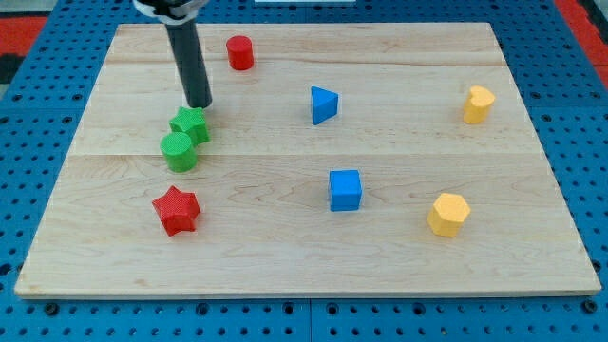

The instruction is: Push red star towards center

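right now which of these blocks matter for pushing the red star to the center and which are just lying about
Belongs to the job:
red star
my tip, just above the green star, well away from the red star

Just lying about:
green star
green cylinder
red cylinder
blue triangle
blue cube
yellow blocks

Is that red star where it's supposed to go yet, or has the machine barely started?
Barely started, it seems. Done: nothing visible; the red star sits near the view's bottom left, far from the board's middle. In hand: my tip is just above the green star, which touches the green cylinder, well above the red star. Left: get to the red star's left side and push it rightward and slightly up toward the centre.
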`<action>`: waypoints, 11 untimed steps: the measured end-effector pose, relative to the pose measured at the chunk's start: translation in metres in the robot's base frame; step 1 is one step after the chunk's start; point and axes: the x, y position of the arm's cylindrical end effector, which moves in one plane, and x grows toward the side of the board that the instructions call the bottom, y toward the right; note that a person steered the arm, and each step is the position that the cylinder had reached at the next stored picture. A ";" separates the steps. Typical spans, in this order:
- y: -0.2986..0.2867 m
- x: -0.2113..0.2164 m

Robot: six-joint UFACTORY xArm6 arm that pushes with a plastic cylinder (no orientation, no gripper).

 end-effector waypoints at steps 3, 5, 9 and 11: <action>-0.048 0.033; -0.097 0.133; 0.016 0.187; 0.069 0.152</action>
